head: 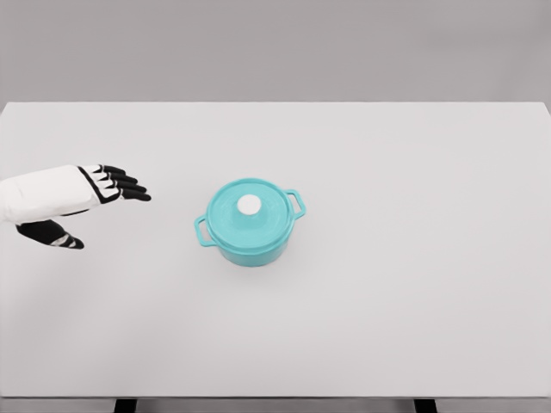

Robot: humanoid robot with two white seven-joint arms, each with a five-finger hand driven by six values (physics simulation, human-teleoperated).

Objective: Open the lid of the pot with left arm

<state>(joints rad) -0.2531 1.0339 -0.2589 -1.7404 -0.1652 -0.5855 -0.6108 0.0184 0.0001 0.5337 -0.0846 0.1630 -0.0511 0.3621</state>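
A teal pot (250,224) with two side handles stands near the middle of the white table (387,284). Its teal lid (250,212) sits flat on the pot, with a white round knob (249,205) on top. My left hand (103,202) comes in from the left edge, well to the left of the pot and apart from it. Its black fingers (126,187) stretch out toward the pot and the thumb (58,236) hangs lower; the hand is open and holds nothing. The right arm is out of view.
The table's far edge runs along the top against a grey wall. Two dark table legs (126,405) show under the front edge.
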